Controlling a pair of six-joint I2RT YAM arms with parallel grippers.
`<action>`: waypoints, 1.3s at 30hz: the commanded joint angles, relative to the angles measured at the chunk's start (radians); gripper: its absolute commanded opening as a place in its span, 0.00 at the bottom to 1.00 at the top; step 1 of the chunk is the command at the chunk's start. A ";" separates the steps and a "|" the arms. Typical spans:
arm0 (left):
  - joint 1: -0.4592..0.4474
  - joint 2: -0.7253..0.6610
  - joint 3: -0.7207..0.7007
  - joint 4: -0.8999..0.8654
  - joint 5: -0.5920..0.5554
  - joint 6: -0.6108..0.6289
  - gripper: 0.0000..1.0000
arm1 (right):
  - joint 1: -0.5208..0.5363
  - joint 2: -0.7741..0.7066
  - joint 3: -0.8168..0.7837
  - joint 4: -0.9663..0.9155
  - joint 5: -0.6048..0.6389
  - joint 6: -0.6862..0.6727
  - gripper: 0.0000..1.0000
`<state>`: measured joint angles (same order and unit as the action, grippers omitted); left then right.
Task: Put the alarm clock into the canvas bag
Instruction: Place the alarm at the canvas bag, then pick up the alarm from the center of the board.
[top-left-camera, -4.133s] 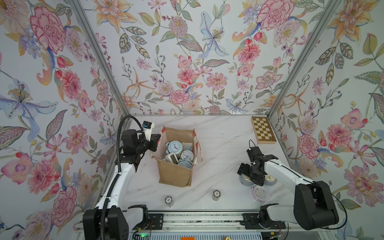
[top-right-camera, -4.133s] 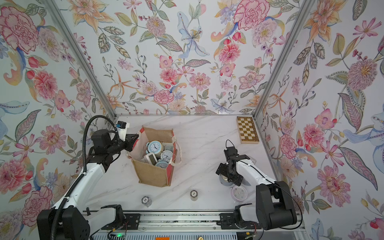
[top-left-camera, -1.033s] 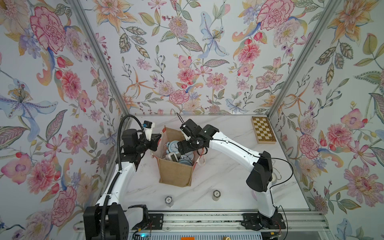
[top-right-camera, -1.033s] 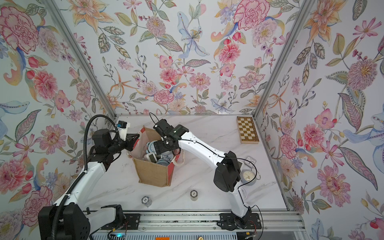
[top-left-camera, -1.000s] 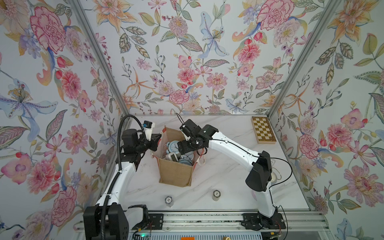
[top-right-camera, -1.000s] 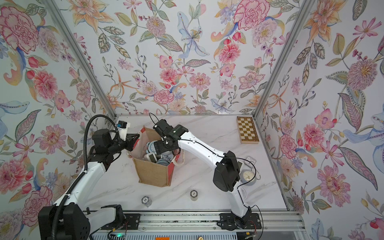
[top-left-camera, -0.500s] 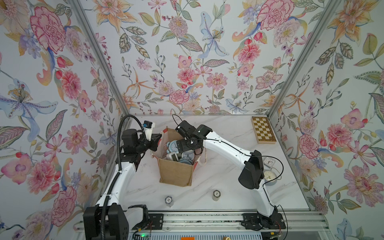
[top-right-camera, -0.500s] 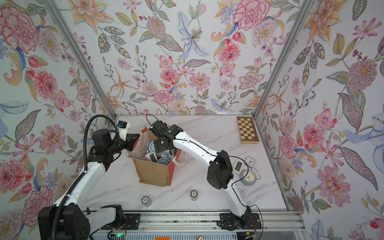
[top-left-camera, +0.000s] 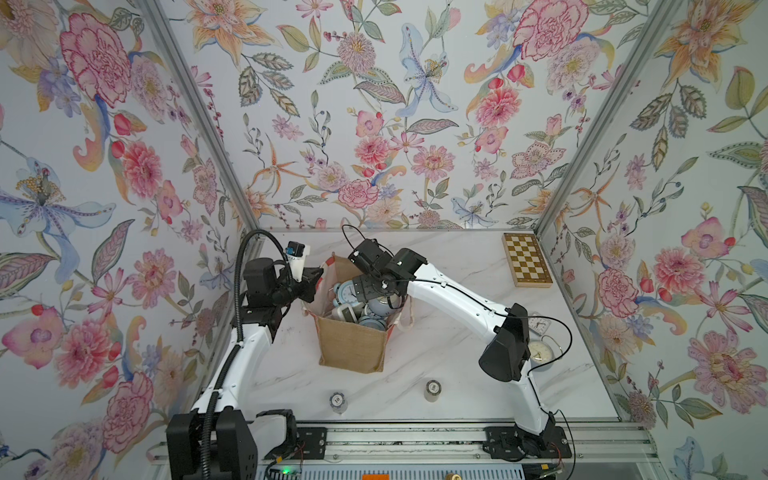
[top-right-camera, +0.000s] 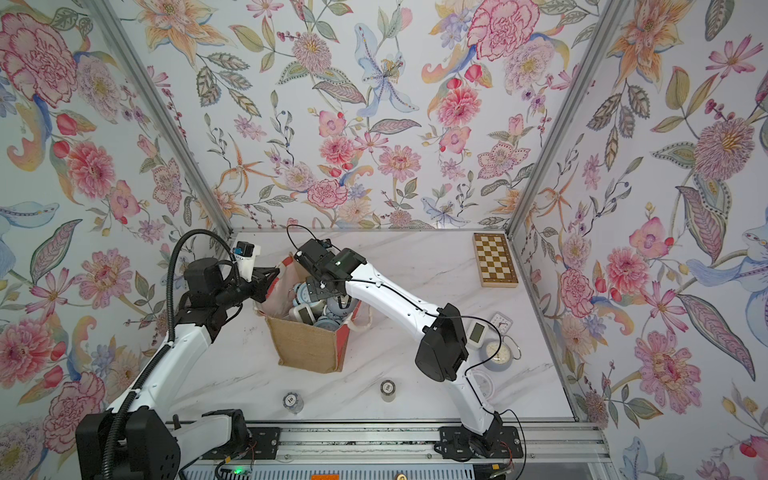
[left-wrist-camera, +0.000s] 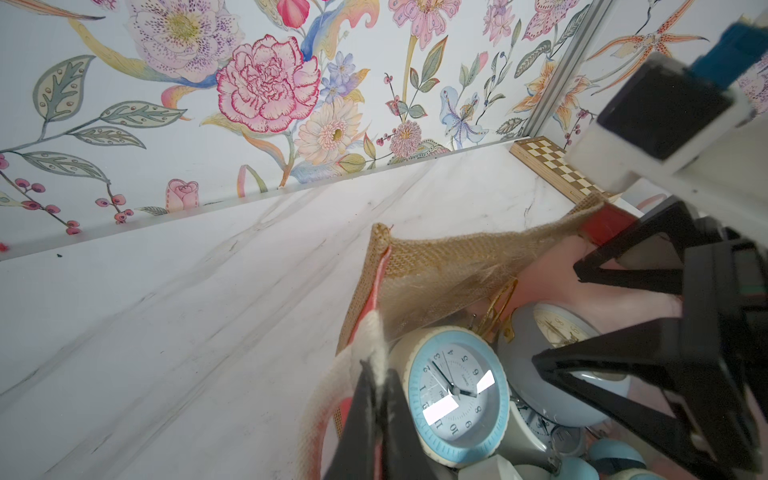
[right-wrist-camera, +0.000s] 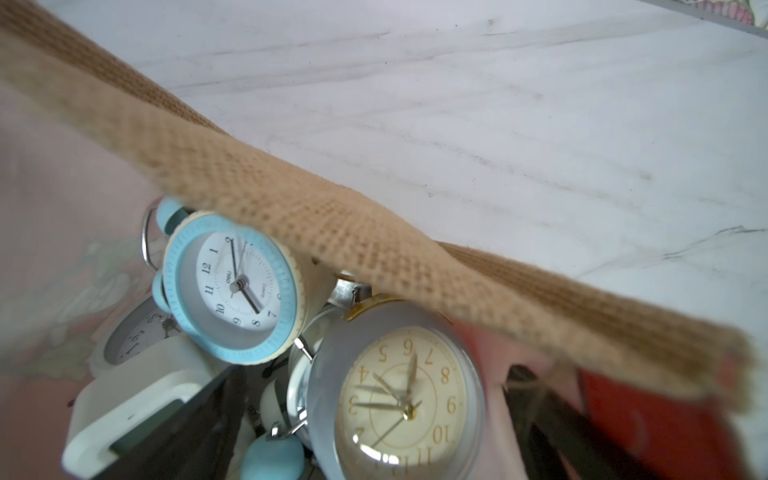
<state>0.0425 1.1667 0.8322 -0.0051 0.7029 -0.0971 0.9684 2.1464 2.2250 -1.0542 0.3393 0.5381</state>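
canvas bag (top-left-camera: 351, 345) stands upright mid bench (top-left-camera: 457, 257), mouth open, alarm clocks (top-left-camera: 345, 291) piled inside. left gripper (top-left-camera: 314, 279) is at bag's left rim, fingers closed on the edge. right gripper (top-left-camera: 371, 291) dips into bag's mouth from its far-right side, over the clocks; finger gap not readable. chessboard (top-left-camera: 527, 266) lies well right of bag, twd back corner. round clock (top-left-camera: 539, 351) & small white clock (top-left-camera: 539, 323) sit right of bag, partly behind r. arm. small cylinder (top-left-camera: 337, 401) in front of bag, second cylinder (top-left-camera: 432, 389) front-right.
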 joint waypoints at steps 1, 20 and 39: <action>-0.006 -0.024 0.005 0.014 0.006 -0.008 0.00 | 0.003 -0.065 0.037 -0.027 0.048 -0.024 0.99; -0.007 -0.027 0.006 0.010 -0.008 -0.007 0.00 | -0.138 -0.315 -0.183 -0.027 0.196 -0.126 0.99; -0.007 -0.025 0.005 0.010 -0.008 -0.007 0.00 | -0.647 -0.813 -0.932 0.266 -0.106 -0.142 0.99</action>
<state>0.0425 1.1641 0.8318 -0.0067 0.6991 -0.0971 0.3809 1.3846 1.3689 -0.8627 0.3527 0.3992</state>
